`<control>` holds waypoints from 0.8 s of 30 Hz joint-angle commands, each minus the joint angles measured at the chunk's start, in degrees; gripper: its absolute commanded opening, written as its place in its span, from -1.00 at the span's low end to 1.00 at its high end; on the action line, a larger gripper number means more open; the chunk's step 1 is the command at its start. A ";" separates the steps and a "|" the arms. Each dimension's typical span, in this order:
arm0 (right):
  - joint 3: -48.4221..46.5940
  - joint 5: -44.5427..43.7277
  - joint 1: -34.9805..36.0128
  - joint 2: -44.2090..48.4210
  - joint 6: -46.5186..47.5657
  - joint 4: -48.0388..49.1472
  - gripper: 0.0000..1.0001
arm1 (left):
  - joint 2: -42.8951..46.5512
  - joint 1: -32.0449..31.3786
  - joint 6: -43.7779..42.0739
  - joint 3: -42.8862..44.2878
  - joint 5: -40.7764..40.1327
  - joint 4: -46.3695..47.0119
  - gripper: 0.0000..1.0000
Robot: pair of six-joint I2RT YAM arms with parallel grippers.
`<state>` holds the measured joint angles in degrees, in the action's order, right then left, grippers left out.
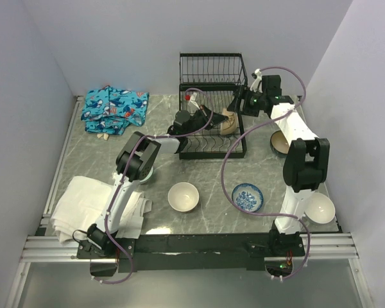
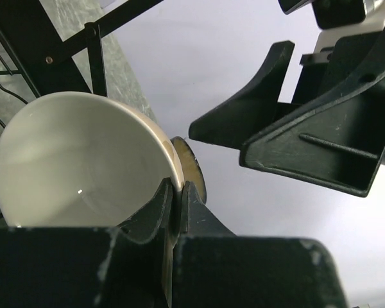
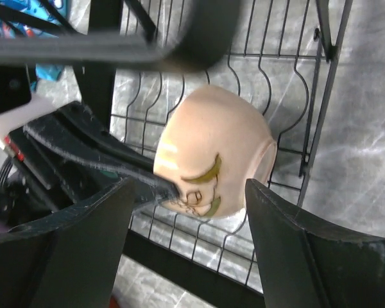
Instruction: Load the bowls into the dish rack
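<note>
My left gripper [image 2: 177, 192] is shut on the rim of a cream bowl [image 2: 83, 160] and holds it on edge inside the black wire dish rack [image 1: 212, 106]. In the right wrist view the bowl's [image 3: 212, 154] outside shows a green leaf drawing, above the rack wires [image 3: 269, 83]. My right gripper [image 3: 189, 212] is open, its fingers both off to one side of this bowl and apart from it. On the table stand a cream bowl [image 1: 183, 196], a blue-and-white patterned bowl [image 1: 248, 197], a cream bowl [image 1: 317, 208] by the right base and a brown bowl [image 1: 279, 142] partly hidden behind the right arm.
A blue patterned cloth [image 1: 113, 108] lies at the back left. A white towel [image 1: 90, 205] lies at the front left beside the left arm. Walls close in the table at the back and on both sides.
</note>
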<state>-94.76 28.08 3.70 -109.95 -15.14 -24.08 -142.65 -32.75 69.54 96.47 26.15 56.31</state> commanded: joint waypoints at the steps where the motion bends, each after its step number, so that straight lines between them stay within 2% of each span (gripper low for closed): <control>1: -5.26 -4.08 1.48 -1.14 1.25 -2.03 0.57 | 1.67 1.02 0.34 1.71 -0.05 5.65 -0.98; 8: -2.45 -3.03 1.92 -1.49 -0.24 -1.59 0.58 | 0.62 1.02 0.42 3.02 -0.05 5.65 -0.98; 24: -4.56 -3.38 2.18 -4.75 0.11 0.17 0.57 | -4.03 1.73 -3.62 8.38 -1.37 4.95 -0.98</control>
<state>-97.76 24.60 5.50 -114.72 -15.35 -25.50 -145.88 -32.18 67.22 100.68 25.39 57.41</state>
